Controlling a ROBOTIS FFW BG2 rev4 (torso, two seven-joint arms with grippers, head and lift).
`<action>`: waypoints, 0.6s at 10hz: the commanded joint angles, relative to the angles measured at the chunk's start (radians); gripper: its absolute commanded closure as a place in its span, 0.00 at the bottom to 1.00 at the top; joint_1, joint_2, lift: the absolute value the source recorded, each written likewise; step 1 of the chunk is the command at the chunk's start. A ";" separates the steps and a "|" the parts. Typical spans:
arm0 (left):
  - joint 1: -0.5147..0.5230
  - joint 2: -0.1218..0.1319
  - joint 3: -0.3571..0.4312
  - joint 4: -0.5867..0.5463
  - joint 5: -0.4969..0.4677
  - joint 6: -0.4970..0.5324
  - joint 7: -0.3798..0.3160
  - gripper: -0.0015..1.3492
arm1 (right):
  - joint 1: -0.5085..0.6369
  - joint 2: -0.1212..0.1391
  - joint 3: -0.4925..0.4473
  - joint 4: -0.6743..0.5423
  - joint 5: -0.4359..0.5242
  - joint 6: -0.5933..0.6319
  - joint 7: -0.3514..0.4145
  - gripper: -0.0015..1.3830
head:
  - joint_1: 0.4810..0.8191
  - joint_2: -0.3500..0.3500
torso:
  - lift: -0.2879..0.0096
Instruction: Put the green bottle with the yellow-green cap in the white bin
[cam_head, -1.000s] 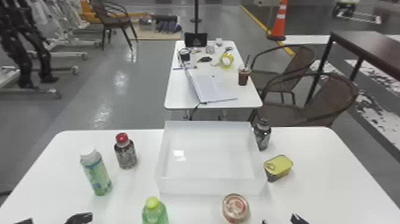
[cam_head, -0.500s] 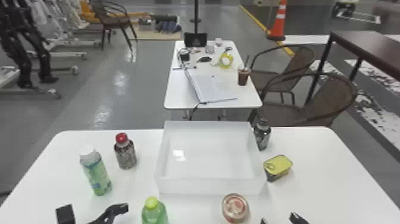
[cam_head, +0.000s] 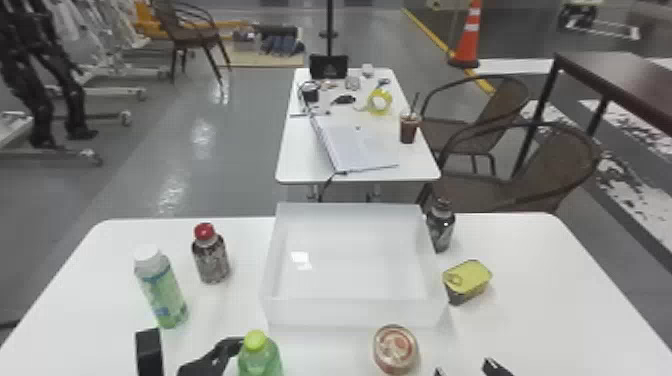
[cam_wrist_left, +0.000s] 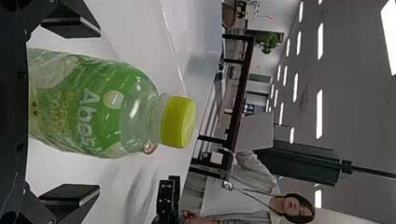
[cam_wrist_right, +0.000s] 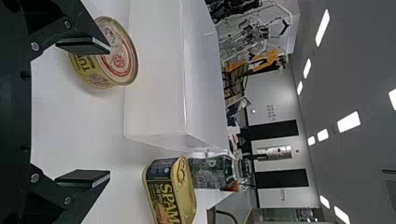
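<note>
Room: grey floor (cam_head: 225, 165), with brown woven chairs (cam_head: 540, 170) beyond the near table, on the right. Near table (cam_head: 565, 310): white surface, rounded corners. Far table (cam_head: 300, 160): narrower, white, holding an open notebook (cam_head: 357, 145) and a drink cup (cam_head: 408, 131).

White bin (cam_head: 355, 312): on the near table, centre.

Left gripper (cam_head: 194, 345): fingers spread wide. Left wrist view: green bottle with the yellow-green cap (cam_wrist_left: 98, 107) seen between them, a gap on either side; contact cannot be told. Bottle roughly upright, on the robot's side of the bin, near its left corner.

Right gripper (cam_head: 465, 371): fingers apart, near the round tin (cam_head: 395, 347); whether they touch it cannot be told.

White-capped bottle (cam_head: 162, 295) and smaller red-capped bottle (cam_head: 211, 257): left of bin. Dark bottle (cam_head: 441, 230), then yellow-lidded can (cam_head: 467, 280): right of bin.
</note>
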 joint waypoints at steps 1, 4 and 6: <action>-0.026 0.022 -0.035 0.037 0.019 0.017 -0.015 0.10 | 0.000 0.006 0.000 0.003 0.000 0.000 0.002 0.24 | 0.20 0.50 | 0.63; -0.040 0.028 -0.051 0.067 0.041 -0.012 -0.015 0.35 | -0.001 0.016 0.000 0.009 0.002 0.000 0.006 0.24 | 0.20 0.50 | 0.63; -0.035 0.024 -0.040 0.067 0.036 -0.012 -0.010 0.56 | -0.001 0.017 0.000 0.012 -0.001 0.000 0.008 0.24 | 0.20 0.50 | 0.63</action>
